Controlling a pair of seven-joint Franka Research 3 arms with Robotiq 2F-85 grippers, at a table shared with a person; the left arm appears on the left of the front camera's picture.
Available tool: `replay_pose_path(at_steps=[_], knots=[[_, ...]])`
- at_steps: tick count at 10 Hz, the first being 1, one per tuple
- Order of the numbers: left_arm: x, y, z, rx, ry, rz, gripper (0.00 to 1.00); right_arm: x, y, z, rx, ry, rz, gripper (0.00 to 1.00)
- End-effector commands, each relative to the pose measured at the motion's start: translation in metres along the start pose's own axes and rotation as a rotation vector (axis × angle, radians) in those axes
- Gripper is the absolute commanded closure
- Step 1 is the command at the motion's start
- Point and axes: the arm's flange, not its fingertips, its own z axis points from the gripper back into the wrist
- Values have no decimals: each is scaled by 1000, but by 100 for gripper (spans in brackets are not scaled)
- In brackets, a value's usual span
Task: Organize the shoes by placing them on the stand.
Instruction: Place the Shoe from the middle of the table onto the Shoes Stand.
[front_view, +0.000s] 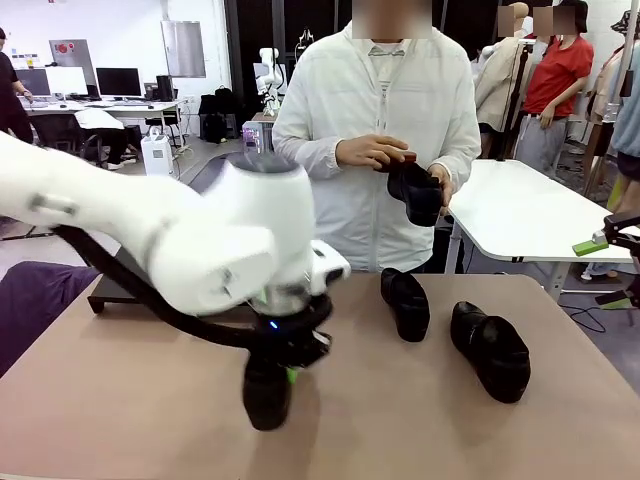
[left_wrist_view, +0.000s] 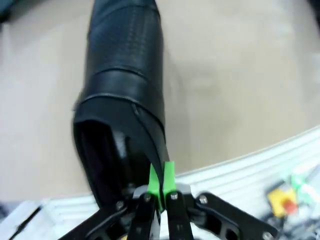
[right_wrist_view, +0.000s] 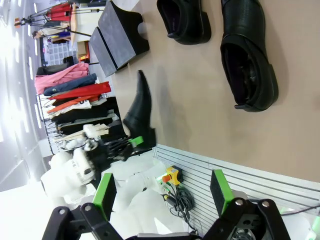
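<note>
**Left gripper clamped on 1 shoe, stand bare**

My left gripper (left_wrist_view: 162, 186) is pinched fully closed. Its green pads (left_wrist_view: 169, 172) bite the thin side wall of the heel opening of a black, slightly glossy leather dress shoe (left_wrist_view: 125, 75). I judge the rim was picked because it is the 1 part slim enough for these jaws. The toe points away from the wrist, so the shoe can be carried heel-first. I cannot tell whether its sole rests on the beige table (front_view: 130, 410) or hangs just above it.

Beyond this gripper and off to its left sits the low matte-black sloped stand (right_wrist_view: 117, 37). Its 2 trays are side by side, and both faces look bare.

To the gripper's right and a little farther out, a near shoe (front_view: 405, 303) and an outer shoe (front_view: 490, 350) lie apart on the table. I judge they are waiting their turn.

Straight across, the person's hands (front_view: 375, 152) hold the 4th shoe (front_view: 415, 190) above the far edge.

Well to the right, my right gripper (right_wrist_view: 162, 195) stands wide and empty.

Count: 4 shoes, 2 trays, 0 shoes placed.
</note>
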Motion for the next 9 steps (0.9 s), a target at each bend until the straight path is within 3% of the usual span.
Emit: replay_pose_path(at_steps=[1,2,4,6,7,8,9], knots=[[-15,76,61,93,1,-103,100,0,2,3,-5,6,-8,0],[-18,117,78,121,-22,-195,100,0,2,3,-5,6,-8,0],[-33,225,92,61,2,-246,100,0,2,3,-5,6,-8,0],[-64,317,87,40,-1,-89,100,0,2,3,-5,6,-8,0],[-83,341,84,28,-3,-12,100,0,2,3,-5,6,-8,0],[-96,348,82,33,5,209,100,0,2,3,-5,6,-8,0],[-71,331,84,31,17,-81,100,0,2,3,-5,6,-8,0]])
